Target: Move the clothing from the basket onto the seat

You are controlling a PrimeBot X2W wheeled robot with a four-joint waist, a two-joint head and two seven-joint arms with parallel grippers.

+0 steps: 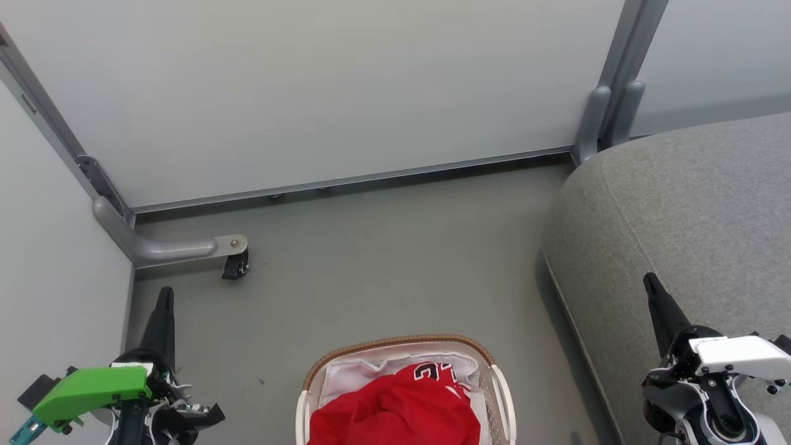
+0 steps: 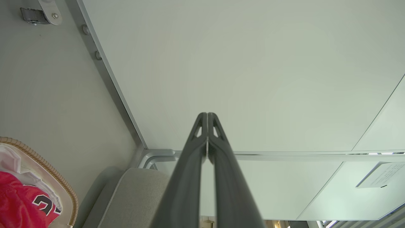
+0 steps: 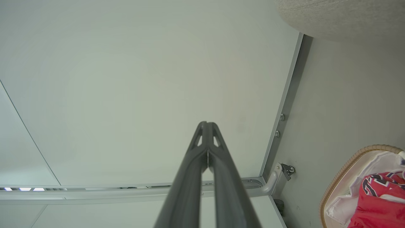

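Observation:
The red clothing (image 1: 395,411) lies piled in the white basket (image 1: 502,389) at the bottom middle of the head view, a black number showing on it. That basket has a brown woven rim and a white liner. The grey seat (image 1: 686,228) fills the right side. My left gripper (image 1: 165,295) stands shut at the lower left, over the floor and left of the basket. My right gripper (image 1: 650,281) stands shut at the lower right, over the seat's front edge. The left wrist view shows the left gripper (image 2: 207,114), the clothing (image 2: 19,202) and the seat (image 2: 139,196). The right wrist view shows the right gripper (image 3: 207,124) and the clothing (image 3: 379,202).
White partition panels (image 1: 346,86) with grey metal frames close the floor at the back and left. A frame foot with a black caster (image 1: 235,266) juts onto the grey floor (image 1: 383,266) at the left. Bare floor lies between basket, panels and seat.

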